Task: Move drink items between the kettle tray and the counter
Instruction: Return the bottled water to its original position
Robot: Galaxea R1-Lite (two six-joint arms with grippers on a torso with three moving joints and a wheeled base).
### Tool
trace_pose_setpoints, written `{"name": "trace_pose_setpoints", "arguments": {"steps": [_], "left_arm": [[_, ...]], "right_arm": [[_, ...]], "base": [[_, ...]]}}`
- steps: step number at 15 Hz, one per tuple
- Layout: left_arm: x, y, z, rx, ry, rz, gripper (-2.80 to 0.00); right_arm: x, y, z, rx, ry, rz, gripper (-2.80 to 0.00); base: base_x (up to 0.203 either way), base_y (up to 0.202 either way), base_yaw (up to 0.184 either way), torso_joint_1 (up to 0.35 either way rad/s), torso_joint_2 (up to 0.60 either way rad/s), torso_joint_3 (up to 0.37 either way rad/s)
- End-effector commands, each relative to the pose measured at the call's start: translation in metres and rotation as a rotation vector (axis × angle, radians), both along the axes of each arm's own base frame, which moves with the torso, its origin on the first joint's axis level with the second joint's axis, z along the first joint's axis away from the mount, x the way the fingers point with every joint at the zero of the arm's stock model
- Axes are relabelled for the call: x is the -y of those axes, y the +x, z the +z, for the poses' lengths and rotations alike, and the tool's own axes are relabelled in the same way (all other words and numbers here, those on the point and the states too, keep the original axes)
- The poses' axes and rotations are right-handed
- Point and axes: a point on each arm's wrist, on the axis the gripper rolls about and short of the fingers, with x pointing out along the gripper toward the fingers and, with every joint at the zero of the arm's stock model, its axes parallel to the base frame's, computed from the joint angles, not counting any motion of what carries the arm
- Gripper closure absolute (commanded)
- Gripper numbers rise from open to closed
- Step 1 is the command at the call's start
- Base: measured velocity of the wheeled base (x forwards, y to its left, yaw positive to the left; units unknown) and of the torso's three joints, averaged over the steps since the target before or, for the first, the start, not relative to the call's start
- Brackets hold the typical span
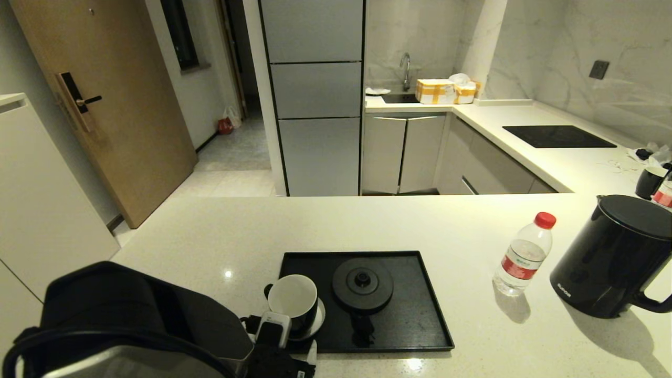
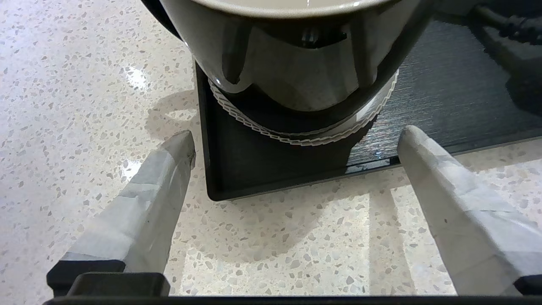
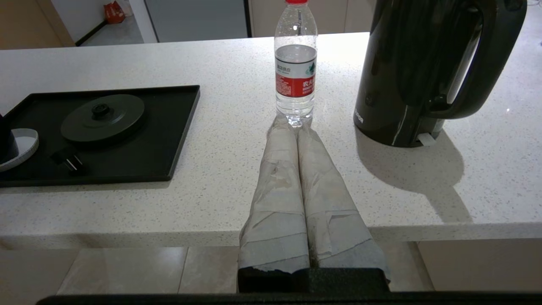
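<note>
I had the left gripper (image 2: pixel 296 140) down at the near left corner of the kettle tray (image 1: pixel 420 294), its taped fingers (image 2: pixel 144 212) spread wide and holding nothing. In the left wrist view they stood to either side of the black mug (image 2: pixel 292 55), short of it and not touching, one over the counter (image 2: pixel 84 84) beside the tray's corner and the other over the tray's near rim. The mug (image 1: pixel 292 302), black with a white inside, sat upright on a white round coaster (image 1: pixel 318 320) with a ribbed edge, in the tray's near left corner, its handle pointing left in the head view. The round kettle base disc (image 1: pixel 362 285) lay in the middle of the tray, just right of the mug, with its plug (image 1: pixel 362 331) resting on the tray floor in front of it. The water bottle (image 1: pixel 523 254), red-capped and red-labelled, stood upright on the counter to the right of the tray, apart from it. The black electric kettle (image 1: pixel 611 257) stood on the counter further right again, near the bottle but not touching, lid on and loop handle turned toward the right. My right gripper (image 3: pixel 296 127) sat parked above the counter's front edge, fingers pressed together and empty, pointed toward the bottle. A second dark mug (image 1: pixel 650 182) stood far off at the right on the back counter.
</note>
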Motion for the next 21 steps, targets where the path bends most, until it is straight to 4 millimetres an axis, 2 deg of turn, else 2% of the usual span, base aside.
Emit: {"name": "trace_pose_setpoints", "arguments": {"steps": [1, 4, 7, 17, 21], "left_arm": [[0.002, 0.001, 0.001, 0.013, -0.015, 0.004, -2.8], [0.003, 0.002, -0.001, 0.012, -0.014, 0.004, -2.8], [0.001, -0.001, 0.008, 0.027, -0.029, 0.002, -2.8], [-0.005, -0.03, 0.036, 0.087, -0.031, -0.015, -2.8], [-0.007, -0.036, 0.045, 0.129, -0.024, 0.02, -2.8]], "right_arm": [[0.0, 0.0, 0.0, -0.002, 0.0, 0.0, 0.0], [0.0, 0.0, 0.0, -0.003, 0.0, 0.0, 0.0], [0.0, 0.0, 0.0, -0.001, 0.0, 0.0, 0.0], [0.0, 0.0, 0.0, -0.003, 0.0, 0.0, 0.0], [0.0, 0.0, 0.0, -0.003, 0.0, 0.0, 0.0]], "base": [[0.0, 0.0, 0.0, 0.0, 0.0, 0.0], [0.0, 0.0, 0.0, 0.0, 0.0, 0.0], [0.0, 0.0, 0.0, 0.0, 0.0, 0.0], [0.0, 0.0, 0.0, 0.0, 0.0, 0.0], [0.0, 0.0, 0.0, 0.0, 0.0, 0.0]]}}
